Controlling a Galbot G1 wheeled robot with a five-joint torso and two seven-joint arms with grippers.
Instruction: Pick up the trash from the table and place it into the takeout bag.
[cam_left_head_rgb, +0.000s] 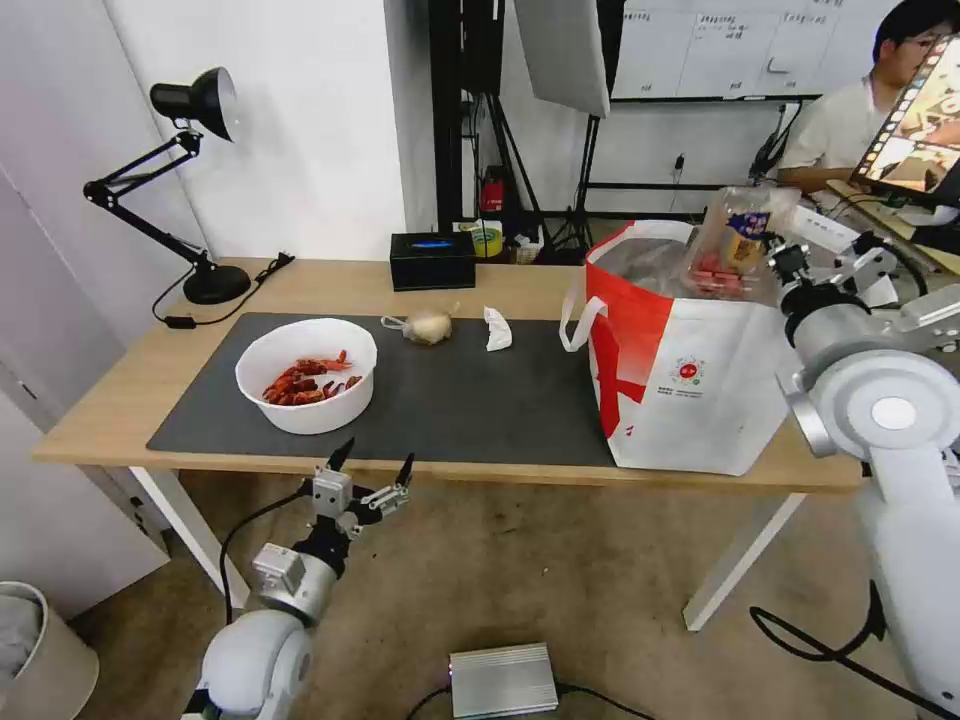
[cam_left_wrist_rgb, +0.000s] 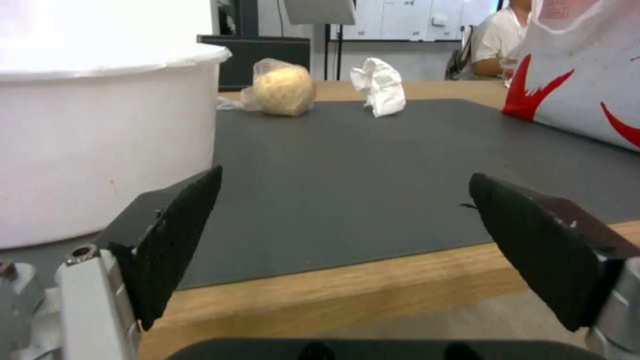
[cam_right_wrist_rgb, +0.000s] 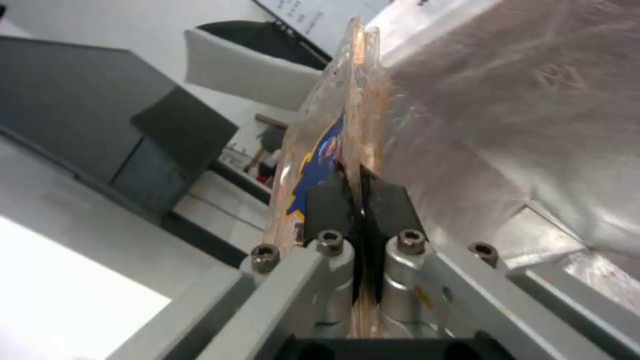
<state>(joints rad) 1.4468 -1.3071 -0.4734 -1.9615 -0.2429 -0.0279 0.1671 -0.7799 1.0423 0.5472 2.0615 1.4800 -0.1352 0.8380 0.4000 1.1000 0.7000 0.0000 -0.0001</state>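
right gripper (cam_right_wrist_rgb: 361, 200) clamping plastic tray (cam_left_head_rgb: 735, 245) over takeout bag (cam_left_head_rgb: 690, 385)

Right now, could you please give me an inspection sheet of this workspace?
Surface: light-wood table with dark grey mat.
Job's things: white round bowl of red shells, knotted clear bag, crumpled white tissue on mat; clear plastic tray above white-and-red takeout bag.
Clutter: black desk lamp, black box.
Hands: left hand open before table; right hand clamps tray.
Cables: lamp cord.
Surroundings: person, whiteboard, waste bin.
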